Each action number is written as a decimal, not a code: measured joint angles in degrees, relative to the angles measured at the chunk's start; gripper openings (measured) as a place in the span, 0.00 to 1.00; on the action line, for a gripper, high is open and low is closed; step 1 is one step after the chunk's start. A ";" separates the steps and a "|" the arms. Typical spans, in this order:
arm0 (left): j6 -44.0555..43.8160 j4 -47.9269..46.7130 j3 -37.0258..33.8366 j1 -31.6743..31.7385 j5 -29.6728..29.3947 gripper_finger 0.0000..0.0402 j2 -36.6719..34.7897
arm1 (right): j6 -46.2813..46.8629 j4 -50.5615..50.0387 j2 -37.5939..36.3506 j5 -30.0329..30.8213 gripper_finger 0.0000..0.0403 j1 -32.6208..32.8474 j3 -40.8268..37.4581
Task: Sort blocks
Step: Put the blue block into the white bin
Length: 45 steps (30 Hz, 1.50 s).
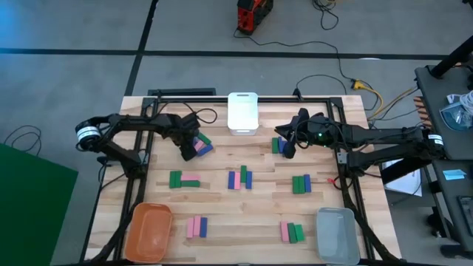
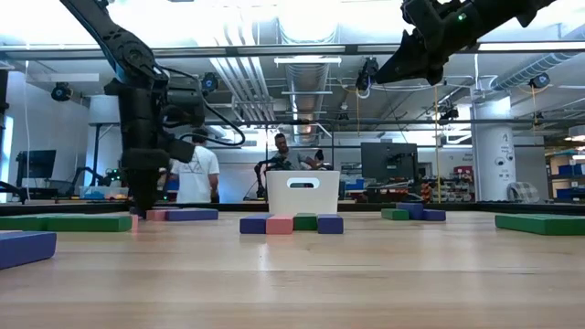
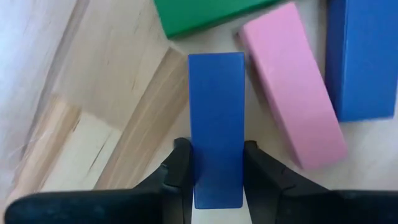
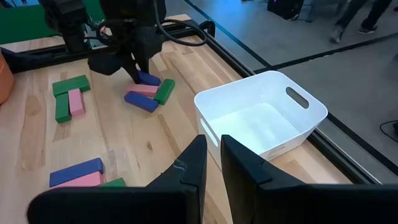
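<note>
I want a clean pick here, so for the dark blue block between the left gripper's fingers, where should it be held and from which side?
Grip the dark blue block across its narrow width, on the two long flat sides, coming from above as the left gripper stands now. Its fingers straddle one end; the pink block lies close beside it, so stay at that end.

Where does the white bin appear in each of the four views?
High view: white bin at the table's far edge, centre.
Low view: centre, behind the blocks.
Left wrist view: not in it.
Right wrist view: right of centre.
Shared landmark: the left tool beside it.
</note>
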 joint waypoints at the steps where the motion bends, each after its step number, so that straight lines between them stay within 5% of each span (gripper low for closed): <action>1: 0.04 -1.31 0.30 0.00 -0.02 0.19 -0.48 | 0.00 -0.01 0.00 0.01 0.10 0.00 0.00; 16: 8.98 -4.77 16.84 -0.09 0.62 0.19 -0.19 | -0.42 -0.12 0.00 0.00 0.10 0.01 0.00; 29: 20.39 -5.50 38.11 -0.09 2.30 0.19 12.86 | -0.46 -2.05 -0.02 0.00 0.10 0.00 0.00; 45: 27.61 -7.33 49.19 -0.24 6.28 0.19 22.47 | 1.20 -6.31 -1.25 -0.02 0.10 0.02 -0.04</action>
